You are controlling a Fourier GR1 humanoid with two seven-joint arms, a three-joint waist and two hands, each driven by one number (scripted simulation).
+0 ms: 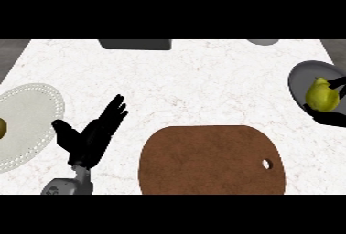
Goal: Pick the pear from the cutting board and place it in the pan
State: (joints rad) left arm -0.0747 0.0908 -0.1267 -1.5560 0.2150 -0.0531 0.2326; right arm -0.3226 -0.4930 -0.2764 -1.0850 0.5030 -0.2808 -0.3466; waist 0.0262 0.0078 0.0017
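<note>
You see the yellow-green pear (322, 95) upright over the grey pan (302, 77) at the right edge, stem end up, dark fingers around its lower half. It may already touch the pan. The brown round-cornered board (209, 160) lies bare in the near middle.

The counter (202, 87) is being shown as a white, stone-like slab, faintly veined in brown and matt in finish. The cutting board (209, 160) is being seen as brown and wood-like, with a fine mottled grain and no gloss. The pan (302, 80) is being presented as dark grey and metal-like, smooth, with a dull sheen. The pear (322, 95) is being rendered with a yellow-green, smooth, slightly shiny skin. The plate (27, 123) is being shown as off-white, ceramic-looking, with a beaded rim. The left hand (91, 137) and right hand (329, 118) are being seen as matt black.
</note>
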